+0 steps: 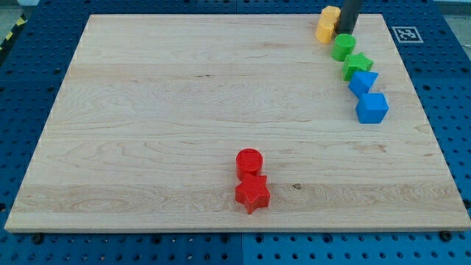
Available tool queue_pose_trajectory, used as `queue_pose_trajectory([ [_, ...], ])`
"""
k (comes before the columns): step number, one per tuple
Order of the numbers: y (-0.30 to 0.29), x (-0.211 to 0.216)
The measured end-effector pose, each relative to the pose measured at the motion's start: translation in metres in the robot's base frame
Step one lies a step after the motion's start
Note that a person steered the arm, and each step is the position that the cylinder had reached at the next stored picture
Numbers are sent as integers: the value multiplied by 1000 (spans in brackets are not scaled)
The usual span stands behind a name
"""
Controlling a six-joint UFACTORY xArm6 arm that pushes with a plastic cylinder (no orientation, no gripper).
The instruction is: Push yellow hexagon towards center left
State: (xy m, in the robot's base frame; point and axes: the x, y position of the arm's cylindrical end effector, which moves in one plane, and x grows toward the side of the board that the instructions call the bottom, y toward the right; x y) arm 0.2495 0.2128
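The yellow hexagon [330, 14] sits at the view's top right on the wooden board, touching a second yellow block [324, 30] just below it. The dark rod comes down from the top edge, and my tip [344, 32] rests right of the two yellow blocks, close against them and just above the green cylinder [343, 47].
A chain of blocks runs down the right side: the green cylinder, a green star [357, 65], a blue block [363, 81] and a blue cube [372, 108]. A red cylinder [249, 161] and red star [252, 194] sit at bottom centre. A fiducial marker [405, 34] is at the board's top right corner.
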Motion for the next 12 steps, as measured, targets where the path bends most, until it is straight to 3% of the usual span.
queue_pose_trajectory([
  [1, 41, -1],
  [2, 33, -17],
  [3, -19, -39],
  [4, -27, -48],
  [6, -44, -49],
  [12, -189, -47],
])
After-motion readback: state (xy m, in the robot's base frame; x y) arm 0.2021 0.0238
